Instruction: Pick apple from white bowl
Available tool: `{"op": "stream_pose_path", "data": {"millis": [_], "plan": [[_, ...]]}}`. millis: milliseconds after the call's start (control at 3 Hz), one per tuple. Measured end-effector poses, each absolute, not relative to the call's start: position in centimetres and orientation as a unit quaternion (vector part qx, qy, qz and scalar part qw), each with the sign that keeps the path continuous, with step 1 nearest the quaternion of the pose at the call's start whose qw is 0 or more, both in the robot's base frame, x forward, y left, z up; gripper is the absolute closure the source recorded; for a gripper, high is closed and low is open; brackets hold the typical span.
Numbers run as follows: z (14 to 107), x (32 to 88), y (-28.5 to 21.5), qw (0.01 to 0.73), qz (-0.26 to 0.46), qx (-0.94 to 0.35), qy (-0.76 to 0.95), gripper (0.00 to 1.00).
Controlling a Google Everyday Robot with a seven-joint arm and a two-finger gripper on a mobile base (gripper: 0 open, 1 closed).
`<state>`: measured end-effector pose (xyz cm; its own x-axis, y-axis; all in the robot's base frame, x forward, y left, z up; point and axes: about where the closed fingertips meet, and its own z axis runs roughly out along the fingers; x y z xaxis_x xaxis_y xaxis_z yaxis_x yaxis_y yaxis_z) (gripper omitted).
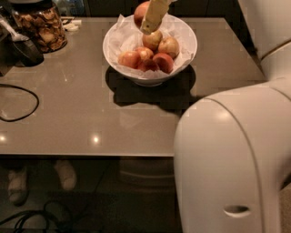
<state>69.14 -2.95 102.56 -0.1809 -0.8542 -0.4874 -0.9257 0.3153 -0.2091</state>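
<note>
While you read the camera view, find the pale two-finger hand (146, 22) at the top edge, closed, as far as you can judge, on the round pinkish-red apple (139, 12). That apple sits against the hand's frame-left side, above the far rim of the wide glossy white bowl (150, 81) on the grey-brown surface (91, 104). You probably want a straight lift, clear of the red-and-yellow apples (154, 50) below.
</note>
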Motion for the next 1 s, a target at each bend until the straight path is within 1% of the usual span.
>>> {"op": "stream_pose_path", "data": {"millis": [667,1000], "plan": [[105.7,61.6,-5.0,0.305,0.088,-0.606,0.730,1.00],[103.9,60.9,-4.9,0.286,0.094,-0.607,0.735,1.00]]}}
